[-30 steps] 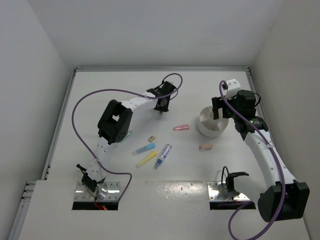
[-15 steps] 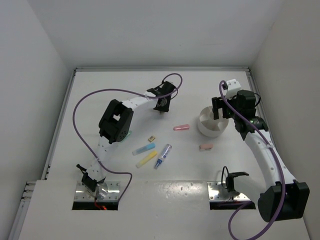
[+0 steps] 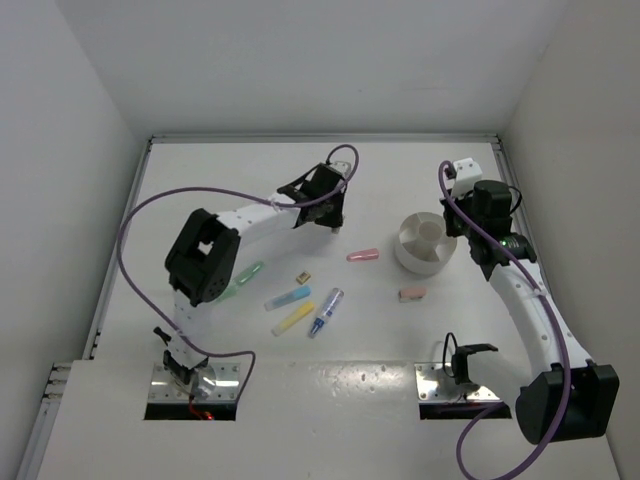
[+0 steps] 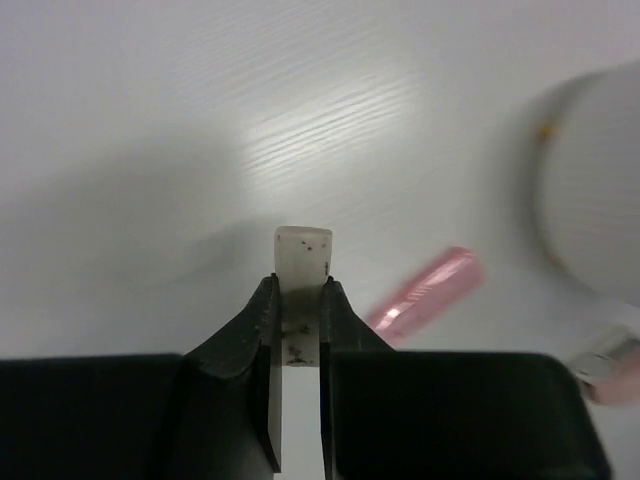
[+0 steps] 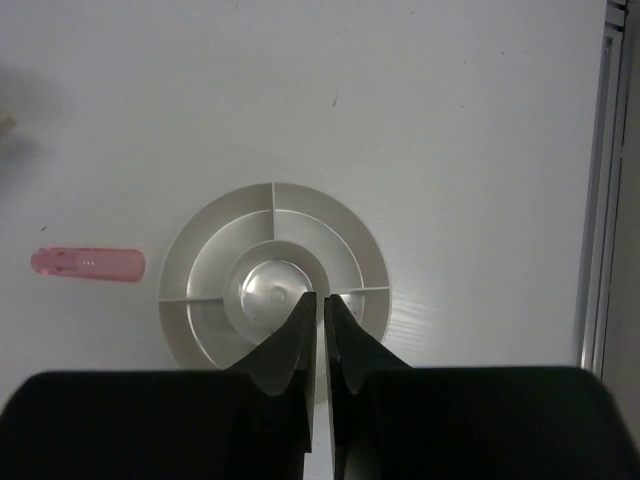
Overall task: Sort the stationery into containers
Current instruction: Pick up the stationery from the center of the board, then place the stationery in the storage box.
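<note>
My left gripper (image 3: pixel 330 216) is shut on a small beige eraser block (image 4: pixel 302 258), held above the table left of the pink pen (image 3: pixel 363 255) (image 4: pixel 425 292). The round white divided bowl (image 3: pixel 408 256) (image 5: pixel 200 250) stands at the right. Over its centre my right gripper (image 5: pixel 321 300) (image 3: pixel 452 203) is shut with nothing between its fingers. On the table lie a green pen (image 3: pixel 245 273), a blue highlighter (image 3: pixel 288 297), a yellow one (image 3: pixel 293 318), a purple-blue pen (image 3: pixel 326 311), a tiny brown block (image 3: pixel 303 277) and a pink block (image 3: pixel 412 293).
Two square metal plates (image 3: pixel 225 385) (image 3: pixel 432 385) sit at the near edge by the arm bases. White walls close in the table on three sides. A purple cable (image 3: pixel 150 215) loops off the left arm.
The left arm has swung its elbow leftward and its gripper moved right, squeezing tighter on the eraser. The right gripper went from wide open to shut and stayed over the bowl.
</note>
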{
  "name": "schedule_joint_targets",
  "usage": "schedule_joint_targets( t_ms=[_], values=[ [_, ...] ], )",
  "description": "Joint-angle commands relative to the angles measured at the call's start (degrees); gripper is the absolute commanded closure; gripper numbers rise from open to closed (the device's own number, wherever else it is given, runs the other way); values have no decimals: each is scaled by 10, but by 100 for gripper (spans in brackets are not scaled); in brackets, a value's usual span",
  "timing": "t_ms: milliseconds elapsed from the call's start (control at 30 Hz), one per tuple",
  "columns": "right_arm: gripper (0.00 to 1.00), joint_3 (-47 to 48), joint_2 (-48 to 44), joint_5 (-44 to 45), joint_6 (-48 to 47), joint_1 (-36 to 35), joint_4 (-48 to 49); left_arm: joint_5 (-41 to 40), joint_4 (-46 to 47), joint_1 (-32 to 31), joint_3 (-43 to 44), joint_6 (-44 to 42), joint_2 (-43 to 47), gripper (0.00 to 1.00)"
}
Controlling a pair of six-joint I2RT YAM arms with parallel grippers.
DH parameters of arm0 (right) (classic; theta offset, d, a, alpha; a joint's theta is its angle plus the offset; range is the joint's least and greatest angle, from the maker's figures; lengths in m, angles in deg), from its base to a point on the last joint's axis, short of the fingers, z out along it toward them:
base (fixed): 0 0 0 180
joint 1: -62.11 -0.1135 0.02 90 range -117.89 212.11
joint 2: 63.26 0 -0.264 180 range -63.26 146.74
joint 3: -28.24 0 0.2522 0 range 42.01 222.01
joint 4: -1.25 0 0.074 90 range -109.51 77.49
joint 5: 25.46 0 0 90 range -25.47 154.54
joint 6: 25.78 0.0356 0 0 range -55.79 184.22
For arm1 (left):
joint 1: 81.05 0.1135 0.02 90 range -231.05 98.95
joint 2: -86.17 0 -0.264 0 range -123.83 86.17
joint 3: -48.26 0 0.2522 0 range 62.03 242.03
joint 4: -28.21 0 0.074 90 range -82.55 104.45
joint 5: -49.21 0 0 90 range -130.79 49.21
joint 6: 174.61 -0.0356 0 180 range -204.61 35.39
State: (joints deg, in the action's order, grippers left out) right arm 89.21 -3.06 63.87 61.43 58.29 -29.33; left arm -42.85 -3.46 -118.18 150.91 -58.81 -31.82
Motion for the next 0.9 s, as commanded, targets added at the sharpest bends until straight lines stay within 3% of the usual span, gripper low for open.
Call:
schedule_joint_targets(
  t_ms=[0, 167, 300, 867],
  values=[
    [91, 22, 1, -1, 2, 3, 11, 128, 207, -21, -68, 1, 108, 100],
    [84, 22, 7, -1, 2, 3, 16, 246, 275, -38, -51, 1, 100, 100],
    [78, 22, 7, 9, 2, 3, 16, 286, 284, -51, 5, 22, 42, 99],
    [75, 22, 12, 9, -4, 3, 16, 310, 308, -79, 153, 89, -122, 89]
  ],
)
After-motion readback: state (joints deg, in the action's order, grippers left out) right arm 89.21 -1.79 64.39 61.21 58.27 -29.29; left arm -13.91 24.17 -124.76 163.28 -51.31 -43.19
